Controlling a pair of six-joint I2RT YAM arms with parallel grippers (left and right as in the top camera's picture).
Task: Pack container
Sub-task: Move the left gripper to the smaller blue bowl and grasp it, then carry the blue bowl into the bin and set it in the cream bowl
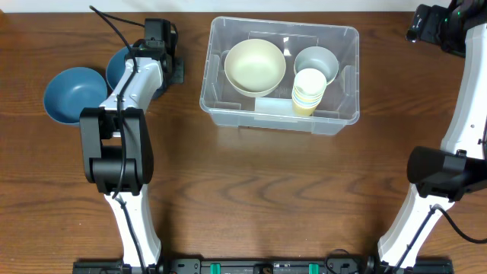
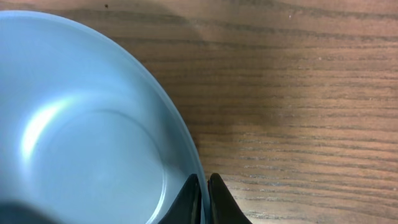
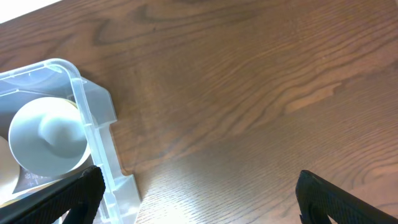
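Observation:
The clear container [image 1: 344, 116] sits at the back middle of the table. It holds a cream bowl [image 1: 255, 66], a grey-blue cup [image 1: 317, 60] and a stack of pale yellow cups [image 1: 308, 92]. My left gripper [image 2: 204, 194] is shut on the rim of a light blue bowl [image 2: 93, 137], one finger inside and one outside. From overhead that light blue bowl [image 1: 118, 67] lies left of the container, mostly hidden under my left arm. My right gripper [image 3: 205, 199] is open over bare wood just right of the container's corner [image 3: 93, 112], with nothing between its fingers.
A darker blue bowl [image 1: 72, 93] rests at the far left, touching or nearly touching the light blue one. My right gripper [image 1: 435, 27] hovers at the back right corner of the table. Both arm bases stand near the front edge.

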